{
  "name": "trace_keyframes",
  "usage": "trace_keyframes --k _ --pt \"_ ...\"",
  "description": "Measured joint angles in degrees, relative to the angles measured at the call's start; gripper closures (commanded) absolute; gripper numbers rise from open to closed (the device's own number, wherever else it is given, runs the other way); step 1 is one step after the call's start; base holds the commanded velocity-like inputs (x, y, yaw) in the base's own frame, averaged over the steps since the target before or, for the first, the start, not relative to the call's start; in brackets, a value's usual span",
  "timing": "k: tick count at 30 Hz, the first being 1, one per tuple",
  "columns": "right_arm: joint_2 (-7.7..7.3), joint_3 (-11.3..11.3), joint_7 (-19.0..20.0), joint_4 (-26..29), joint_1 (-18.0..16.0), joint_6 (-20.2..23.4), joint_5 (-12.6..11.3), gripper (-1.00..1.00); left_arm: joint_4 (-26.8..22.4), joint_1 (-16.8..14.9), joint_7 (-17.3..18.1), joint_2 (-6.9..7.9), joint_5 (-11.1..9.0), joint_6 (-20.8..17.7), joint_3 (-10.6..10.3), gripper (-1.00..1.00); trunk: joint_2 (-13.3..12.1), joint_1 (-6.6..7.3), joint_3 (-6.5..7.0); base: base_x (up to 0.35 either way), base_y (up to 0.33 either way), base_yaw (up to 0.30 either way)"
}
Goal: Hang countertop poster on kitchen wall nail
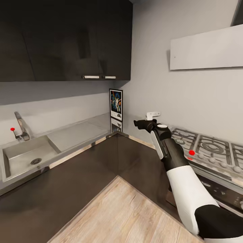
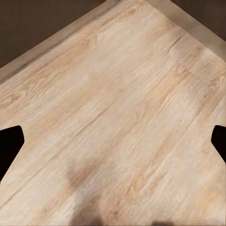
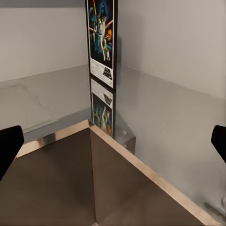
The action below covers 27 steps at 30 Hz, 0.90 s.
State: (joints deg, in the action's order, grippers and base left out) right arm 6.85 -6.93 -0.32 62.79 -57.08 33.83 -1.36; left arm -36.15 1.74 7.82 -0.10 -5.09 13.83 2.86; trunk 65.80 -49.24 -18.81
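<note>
There, the poster (image 1: 116, 104) stood upright in the counter's (image 1: 81, 130) inner corner, long axis vertical, logo strip at the bottom, mirrored in the glossy top. The right hand (image 1: 143, 123) hung near it above the counter edge, fingers wide apart, empty.

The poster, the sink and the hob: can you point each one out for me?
poster (image 1: 116, 104): head view, middle of its dark picture area.
sink (image 1: 25, 155): head view, bare basin floor.
gas hob (image 1: 212, 147): head view, centre burner grate.
</note>
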Motion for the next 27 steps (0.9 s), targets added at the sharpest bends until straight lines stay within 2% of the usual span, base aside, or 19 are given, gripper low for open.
trace_keyframes --k 8,16,20,27 --pt "0.00 0.00 0.00 0.00 0.01 0.00 0.00 -1.00 0.00 0.00 0.00 0.00 0.00 -0.08 0.00 -1.00 0.00 0.00 0.00 0.328 0.000 0.041" --pt "0.00 0.01 0.00 0.00 0.01 0.00 0.01 -1.00 0.07 0.00 0.00 0.01 0.00 -0.01 -0.06 -1.00 -0.01 -0.03 0.00 0.052 0.000 0.241" --pt "0.00 0.00 0.00 0.02 0.06 0.00 0.00 -1.00 0.07 0.00 0.00 0.02 0.04 -0.04 -0.06 -1.00 0.00 -0.03 0.00 0.056 0.000 0.075" --pt "0.00 0.00 0.02 0.07 0.07 0.00 -0.07 -1.00 0.05 0.00 0.00 0.02 0.08 -0.08 -0.06 -1.00 0.00 0.00 0.00 0.264 0.000 0.015"
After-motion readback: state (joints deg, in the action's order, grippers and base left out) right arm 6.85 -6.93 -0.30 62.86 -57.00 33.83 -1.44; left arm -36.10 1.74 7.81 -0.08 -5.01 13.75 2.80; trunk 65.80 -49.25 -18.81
